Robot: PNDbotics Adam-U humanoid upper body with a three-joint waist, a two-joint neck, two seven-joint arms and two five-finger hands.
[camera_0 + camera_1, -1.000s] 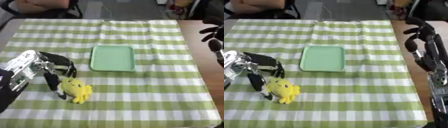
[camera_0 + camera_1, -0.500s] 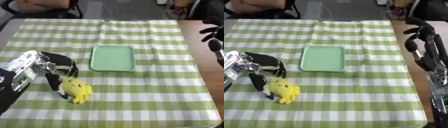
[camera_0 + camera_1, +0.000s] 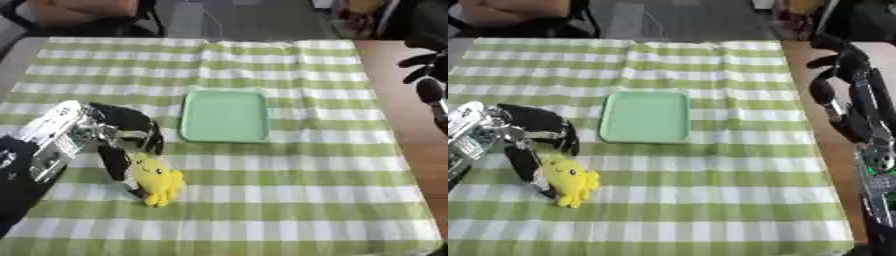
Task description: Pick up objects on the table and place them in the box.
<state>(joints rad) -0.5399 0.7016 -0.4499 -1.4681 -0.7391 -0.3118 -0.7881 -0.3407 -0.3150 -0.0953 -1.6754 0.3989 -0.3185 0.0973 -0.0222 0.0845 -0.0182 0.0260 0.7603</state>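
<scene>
Closing in on yellow plush toy (image 3: 155, 175), left hand (image 3: 109, 135) has fingers and thumb spread and curved down around it, one finger just beside its left flank, not clamped yet; the pose looks set for a grasp. Toy lies on checkered tabletop (image 3: 289, 190), near the green tray (image 3: 225, 115), the likely drop spot. Right hand (image 3: 846, 75) hangs idle at the right edge, fingers relaxed, holding nothing.

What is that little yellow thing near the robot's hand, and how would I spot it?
Look at the green-and-white checked tablecloth, then at the pale green tray in its middle. Nearer and to the left lies a yellow plush toy, right by the fingers of the black left hand. It is the only yellow thing on the cloth.
</scene>
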